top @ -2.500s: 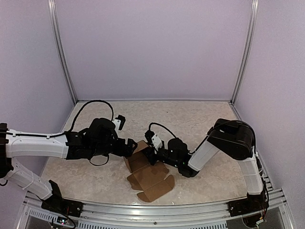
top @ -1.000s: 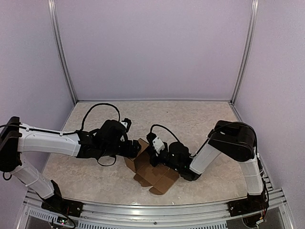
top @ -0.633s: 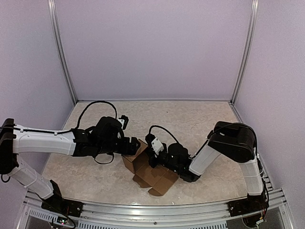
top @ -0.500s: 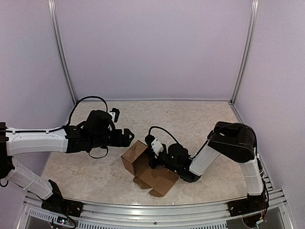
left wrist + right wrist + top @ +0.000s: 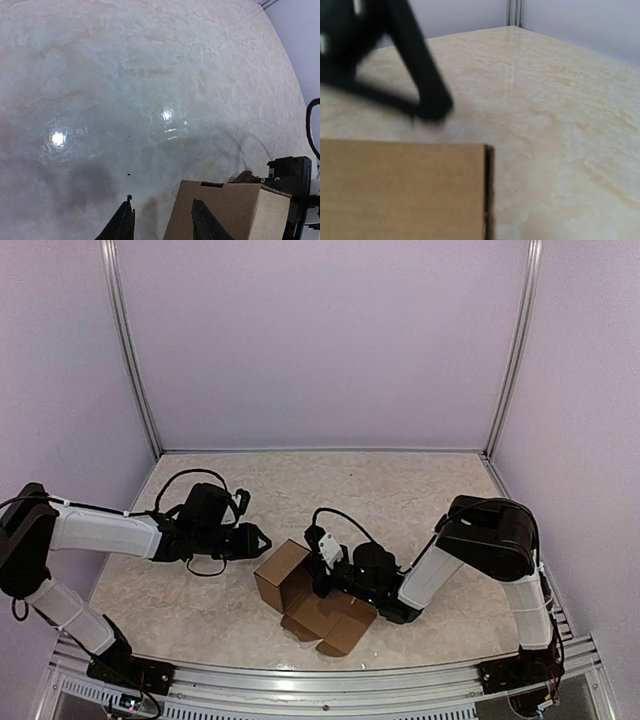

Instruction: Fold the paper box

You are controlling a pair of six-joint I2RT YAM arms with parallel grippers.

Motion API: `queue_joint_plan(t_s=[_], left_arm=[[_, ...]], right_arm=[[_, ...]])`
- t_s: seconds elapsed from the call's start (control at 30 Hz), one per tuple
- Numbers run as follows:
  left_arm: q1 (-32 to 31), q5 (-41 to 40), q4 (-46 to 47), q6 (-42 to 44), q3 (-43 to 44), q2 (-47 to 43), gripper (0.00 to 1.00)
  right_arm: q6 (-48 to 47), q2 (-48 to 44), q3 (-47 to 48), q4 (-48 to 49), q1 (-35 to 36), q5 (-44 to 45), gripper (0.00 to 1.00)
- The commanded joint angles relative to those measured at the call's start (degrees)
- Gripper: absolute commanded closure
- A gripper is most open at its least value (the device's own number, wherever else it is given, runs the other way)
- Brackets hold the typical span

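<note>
The paper box is brown cardboard, half raised: upright walls at the left, loose flaps lying flat toward the near edge. My right gripper reaches into it from the right and is shut at its raised left part. Its fingers are hidden in the right wrist view, where a cardboard panel fills the bottom. My left gripper hovers left of the box, apart from it. In the left wrist view the left gripper is open with nothing between its fingers, and the box stands just ahead on the right.
The marble-patterned tabletop runs back to purple walls with metal corner posts. The left arm's black cable loops above its wrist. A metal rail lines the near edge.
My left gripper has drawn back to the left, away from the box's left wall, and its jaws have narrowed. The right gripper has kept its hold on the box.
</note>
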Motion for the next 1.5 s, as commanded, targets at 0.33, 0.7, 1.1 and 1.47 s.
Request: queue_joint_plan(t_s=[0.33,0.7,1.1,1.47], left_arm=[[-1.3,16.5,13.7,-4.0,-1.0,12.8,0.71],[-1.8,16.5,14.2,-4.3,-1.3,13.6,0.74],[-1.8,17.0,14.6,-4.1,-1.4,13.1,0.76],[-3.2,22.5,21.9,-3.5,-2.0,11.2,0.76]], right_arm=[[2.7,0.8,3.9,-3.6,0.6,2.3,1.00],[3.3,3.0,5.8,-4.6,1.0,2.4,0.93],[2.7,3.5,6.4,-5.3,1.4,3.5,1.00],[0.2,3.9,6.6,-5.0,3.3,10.6,1.00]])
